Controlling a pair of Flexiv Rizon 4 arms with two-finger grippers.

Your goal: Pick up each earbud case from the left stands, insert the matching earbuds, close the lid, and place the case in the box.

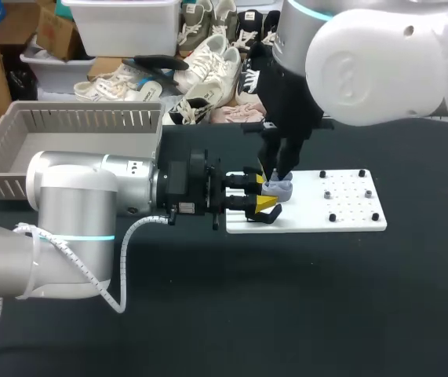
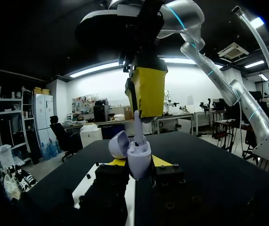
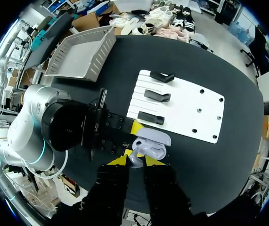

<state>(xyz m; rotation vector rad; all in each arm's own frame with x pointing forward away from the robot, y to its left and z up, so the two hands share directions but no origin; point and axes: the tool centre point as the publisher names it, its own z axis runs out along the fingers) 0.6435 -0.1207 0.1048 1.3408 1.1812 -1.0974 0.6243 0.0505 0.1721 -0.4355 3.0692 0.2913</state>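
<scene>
A lavender earbud case (image 1: 278, 189) with its lid (image 2: 119, 143) open is held over the left end of the white board (image 1: 341, 214). My left gripper (image 1: 266, 192) is shut on the case body (image 2: 138, 160) from both sides. My right gripper (image 3: 134, 161) comes down from above, shut on a pale earbud (image 2: 138, 131) whose lower end sits in the case's opening. In the right wrist view the open case (image 3: 150, 143) lies just ahead of the right fingertips. Three black stands (image 3: 157, 96) line the board's left side with nothing on them.
A grey slatted box (image 1: 74, 133) stands at the table's back left, beside my left arm. Small black pegs (image 1: 333, 217) dot the right half of the board. Dark table surface spreads in front of and right of the board.
</scene>
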